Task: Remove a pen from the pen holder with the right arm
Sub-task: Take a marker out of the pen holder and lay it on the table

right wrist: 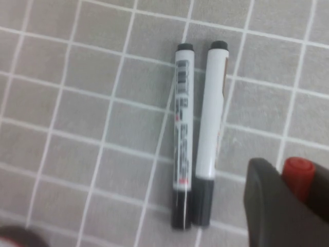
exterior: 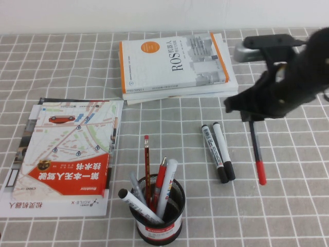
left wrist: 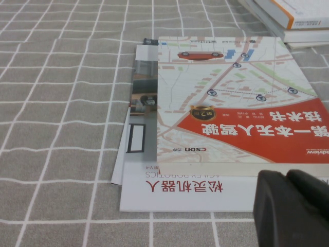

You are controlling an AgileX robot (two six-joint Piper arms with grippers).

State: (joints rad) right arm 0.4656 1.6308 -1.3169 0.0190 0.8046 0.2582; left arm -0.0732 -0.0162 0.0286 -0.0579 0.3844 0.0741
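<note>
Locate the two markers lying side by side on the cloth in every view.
High view: markers lie right of centre, between pen holder and right claw.
Left wrist view: not in it; left claw sits by the red book.
Right wrist view: markers mid-picture.
Shared landmark: the red-capped pen in the right claw, beside them.

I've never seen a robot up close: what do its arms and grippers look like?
Both are matte black. The right arm, bulky and jointed, ends in the right gripper near the markers; the left gripper, beside the red book, is rounded and blocky.
</note>
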